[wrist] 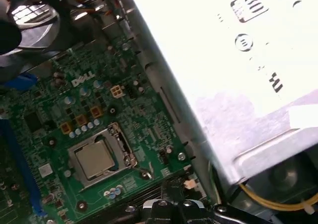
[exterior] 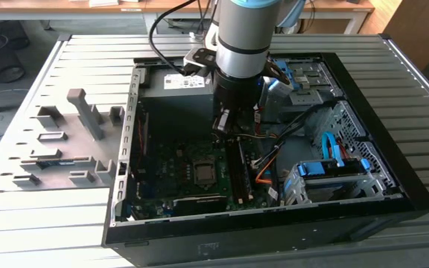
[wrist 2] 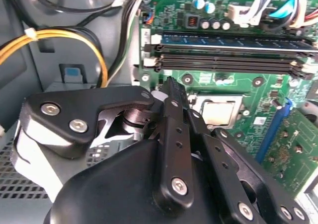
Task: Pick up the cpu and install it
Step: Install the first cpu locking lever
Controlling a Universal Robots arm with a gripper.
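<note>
The cpu (wrist: 93,160) is a small grey-silver square lying flat inside the metal-framed socket (wrist: 126,152) on the green motherboard; it also shows in the second wrist view (wrist 2: 218,112). In the exterior view the socket (exterior: 203,167) sits mid-board inside the open computer case. My gripper (exterior: 225,128) hangs over the board between the power supply and the socket, apart from the cpu. Its black fingers (wrist 2: 173,92) stand together, shut, with nothing seen between them.
A big grey power supply with a white label (exterior: 174,92) rises right beside the gripper. Memory sticks (wrist 2: 228,55) run along the socket. Yellow cables (wrist 2: 64,35) loop nearby. A drive cage with blue parts (exterior: 330,173) stands at the exterior view's right; a grey fixture plate (exterior: 65,145) lies at its left.
</note>
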